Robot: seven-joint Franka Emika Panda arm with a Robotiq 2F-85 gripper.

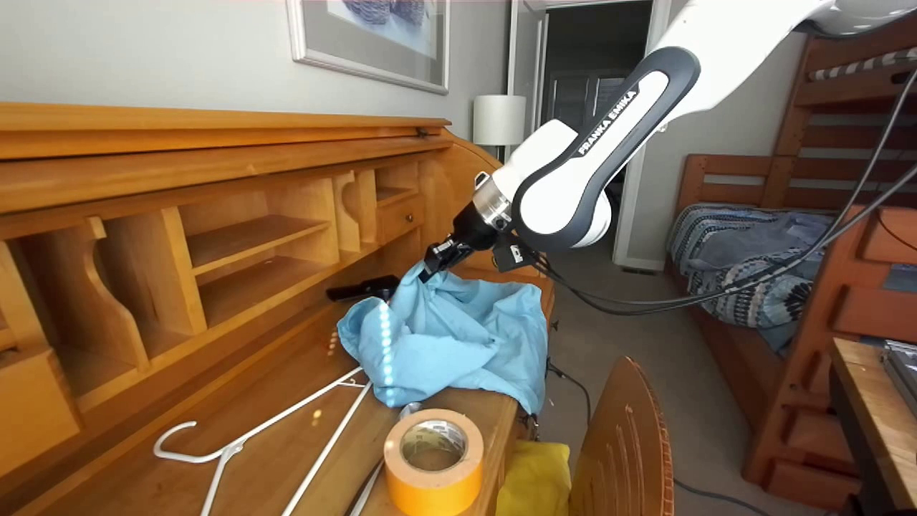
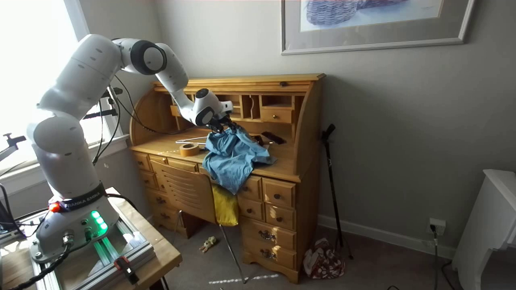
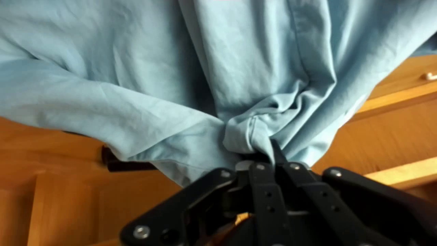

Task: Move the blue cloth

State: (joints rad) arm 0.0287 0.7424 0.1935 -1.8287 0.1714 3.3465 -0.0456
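The blue cloth (image 1: 466, 351) is light sky-blue and wrinkled. It lies bunched on the wooden desk, and in an exterior view part of the cloth (image 2: 230, 169) hangs over the desk's front edge. My gripper (image 1: 428, 271) is shut on a pinched fold at the top of the cloth, pulled up into a peak; the gripper also shows in an exterior view (image 2: 230, 125). In the wrist view the cloth (image 3: 239, 61) fans out from the fingers (image 3: 271, 153), with a fold between them. The fingertips are partly hidden by the fabric.
A yellow tape roll (image 1: 434, 466) and a white hanger (image 1: 233, 450) lie on the desktop (image 2: 282, 159) near the cloth. A black object (image 1: 365, 288) lies behind it. Desk cubbies (image 1: 258, 244) rise at the back. A chair (image 2: 187, 189) with a yellow cushion (image 2: 225, 205) stands in front.
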